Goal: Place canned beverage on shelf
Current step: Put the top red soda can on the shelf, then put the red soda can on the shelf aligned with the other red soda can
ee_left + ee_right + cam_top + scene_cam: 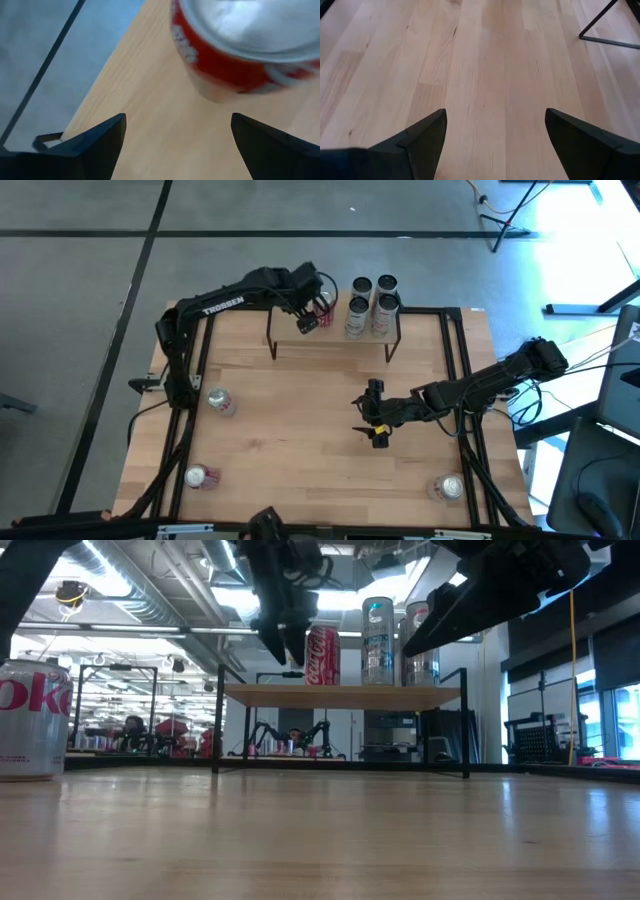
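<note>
The shelf (340, 695), a light plank on thin black legs, stands at the table's far edge. On it a red cola can (322, 655) stands upright at the left, also in the left wrist view (240, 50). Four silver cans (378, 640) stand to its right. My left gripper (308, 320) hangs open just left of and above the red can, touching nothing. My right gripper (376, 420) is open and empty over the middle of the table.
A silver-and-red can (220, 401) stands at the table's left, close in the low view (35, 720). One can (200, 476) stands at the near left, another (449, 487) at the near right. Bare wood lies between them.
</note>
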Robot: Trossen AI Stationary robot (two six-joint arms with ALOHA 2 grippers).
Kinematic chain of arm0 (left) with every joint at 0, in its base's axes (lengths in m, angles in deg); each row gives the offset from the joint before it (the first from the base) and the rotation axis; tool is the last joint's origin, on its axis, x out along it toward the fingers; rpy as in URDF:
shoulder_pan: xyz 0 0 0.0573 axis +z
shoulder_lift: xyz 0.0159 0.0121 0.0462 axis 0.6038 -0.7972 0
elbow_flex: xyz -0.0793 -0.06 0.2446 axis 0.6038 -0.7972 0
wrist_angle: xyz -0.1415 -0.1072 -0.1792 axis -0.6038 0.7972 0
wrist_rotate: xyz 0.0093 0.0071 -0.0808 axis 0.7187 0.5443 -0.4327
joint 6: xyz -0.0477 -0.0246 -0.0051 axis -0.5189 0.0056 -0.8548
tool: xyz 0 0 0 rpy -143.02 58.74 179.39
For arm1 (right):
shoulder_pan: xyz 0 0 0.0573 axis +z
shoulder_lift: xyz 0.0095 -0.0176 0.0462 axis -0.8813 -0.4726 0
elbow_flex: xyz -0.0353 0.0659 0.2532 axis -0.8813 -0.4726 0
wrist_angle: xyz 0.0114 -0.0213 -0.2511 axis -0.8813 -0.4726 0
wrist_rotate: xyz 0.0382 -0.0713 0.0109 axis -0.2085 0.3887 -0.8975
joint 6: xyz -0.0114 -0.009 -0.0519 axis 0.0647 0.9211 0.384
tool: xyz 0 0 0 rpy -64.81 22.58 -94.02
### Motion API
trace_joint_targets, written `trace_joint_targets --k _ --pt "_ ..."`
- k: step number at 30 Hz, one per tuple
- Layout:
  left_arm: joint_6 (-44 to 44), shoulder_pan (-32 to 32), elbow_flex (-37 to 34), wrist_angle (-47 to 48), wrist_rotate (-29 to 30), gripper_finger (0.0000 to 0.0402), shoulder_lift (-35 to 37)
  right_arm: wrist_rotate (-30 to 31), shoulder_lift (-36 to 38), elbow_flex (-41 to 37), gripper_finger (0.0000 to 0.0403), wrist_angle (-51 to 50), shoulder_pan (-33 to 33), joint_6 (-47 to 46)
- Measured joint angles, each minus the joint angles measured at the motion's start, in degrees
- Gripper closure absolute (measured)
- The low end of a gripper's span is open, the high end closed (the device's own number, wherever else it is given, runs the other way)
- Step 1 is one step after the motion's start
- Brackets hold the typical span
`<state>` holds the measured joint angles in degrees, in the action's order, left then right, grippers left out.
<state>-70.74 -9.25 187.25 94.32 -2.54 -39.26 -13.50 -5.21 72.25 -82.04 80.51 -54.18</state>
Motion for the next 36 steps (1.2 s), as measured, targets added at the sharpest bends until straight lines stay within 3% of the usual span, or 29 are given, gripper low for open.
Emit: trace_joint_targets --k 13,21,31,36 --pt "-0.52 0.73 -1.24 -8.24 -0.98 0.0056 0.04 -0.01 0.00 -0.01 0.0080 0.11 -0.02 0.36" --pt "-0.88 -1.40 -1.27 -3.25 -0.67 0.0056 3.29 -0.01 0.00 0.01 0.0080 0.06 0.01 0.36" --pt "-6.26 -12.41 -1.30 0.14 -1.95 0.0056 15.52 -0.01 0.00 -0.02 0.0080 0.85 0.01 0.36" --pt "-15.75 -20.94 -7.64 0.93 -0.51 0.0056 21.12 -0.02 0.00 -0.02 0.0080 2.56 -0.01 0.59"
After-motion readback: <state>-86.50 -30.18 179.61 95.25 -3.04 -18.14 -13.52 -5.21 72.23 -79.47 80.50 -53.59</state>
